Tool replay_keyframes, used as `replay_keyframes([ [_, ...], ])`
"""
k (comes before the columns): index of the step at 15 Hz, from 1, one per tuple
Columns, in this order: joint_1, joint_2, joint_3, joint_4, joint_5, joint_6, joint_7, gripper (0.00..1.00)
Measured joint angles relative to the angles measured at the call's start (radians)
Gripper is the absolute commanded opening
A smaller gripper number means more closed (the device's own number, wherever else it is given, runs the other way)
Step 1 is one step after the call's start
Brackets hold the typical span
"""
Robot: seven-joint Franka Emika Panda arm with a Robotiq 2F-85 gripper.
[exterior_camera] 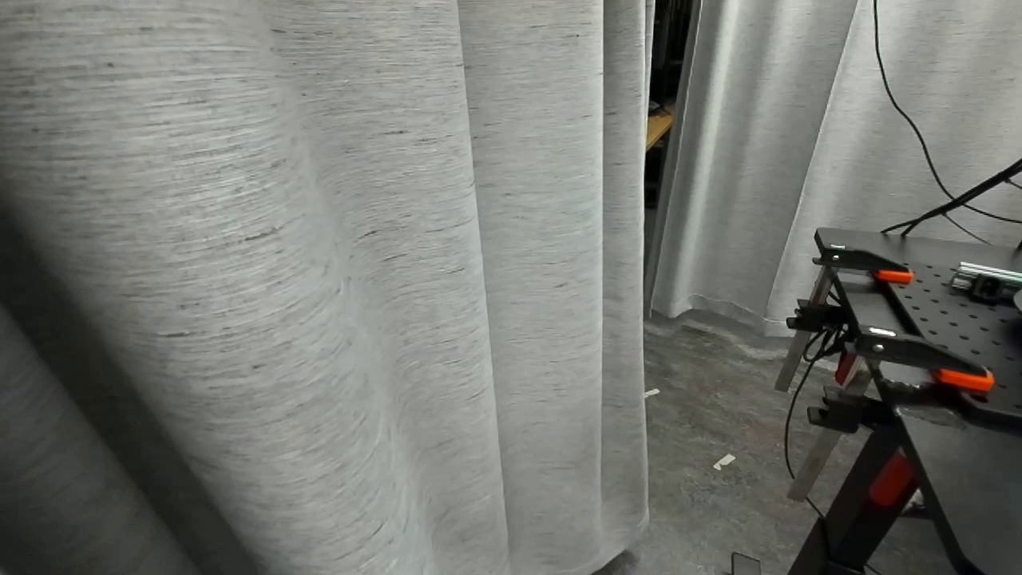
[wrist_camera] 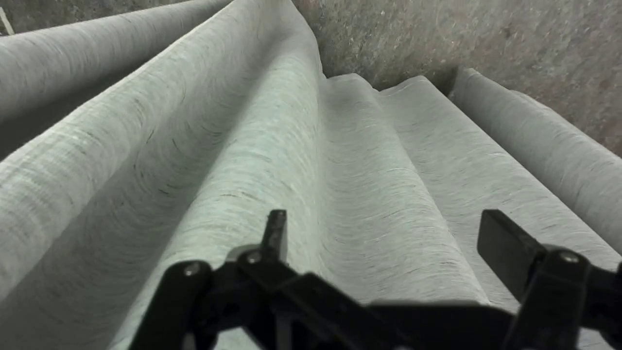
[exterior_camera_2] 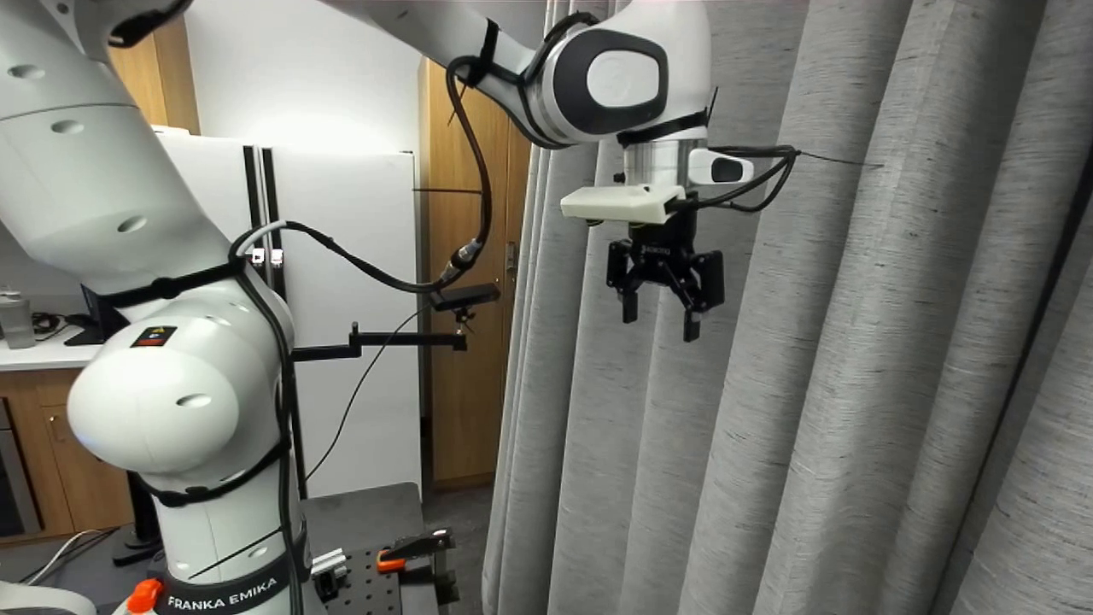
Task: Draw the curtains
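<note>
The curtains [exterior_camera: 383, 239] are light grey woven fabric with dark streaks, hanging in deep vertical folds. They fill much of both exterior views, along the right side in an exterior view [exterior_camera_2: 820, 384]. In the wrist view the curtains [wrist_camera: 277, 131] run down to the floor. My gripper [exterior_camera_2: 660, 325] points downward close to the folds, with its fingers spread. In the wrist view the gripper [wrist_camera: 384, 218] has a wide gap between its fingertips, with folds showing behind and no fabric pinched. I cannot tell whether a finger touches the cloth. The gripper is out of view in an exterior view.
A black perforated table [exterior_camera: 950, 311] with orange-tipped clamps [exterior_camera: 918, 351] stands beside the curtains. Paler drapes [exterior_camera: 742, 160] hang further back, beyond a dark gap. A bracket-mounted camera [exterior_camera_2: 465, 296], a white fridge [exterior_camera_2: 350, 342] and a wooden cabinet [exterior_camera_2: 465, 384] stand behind the arm.
</note>
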Motion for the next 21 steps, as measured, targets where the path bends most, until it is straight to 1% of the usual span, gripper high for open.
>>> replay_keyframes([
  [5, 0.006, -0.088, -0.042, -0.092, -0.001, 0.031, -0.109, 1.00],
  [7, 0.022, -0.115, -0.069, -0.122, 0.000, 0.061, -0.168, 1.00],
  [10, 0.052, -0.135, -0.106, -0.139, 0.008, 0.094, -0.222, 1.00],
  [14, 0.074, -0.136, -0.118, -0.138, 0.012, 0.094, -0.237, 1.00],
  [21, 0.077, -0.135, -0.117, -0.138, 0.012, 0.094, -0.237, 1.00],
])
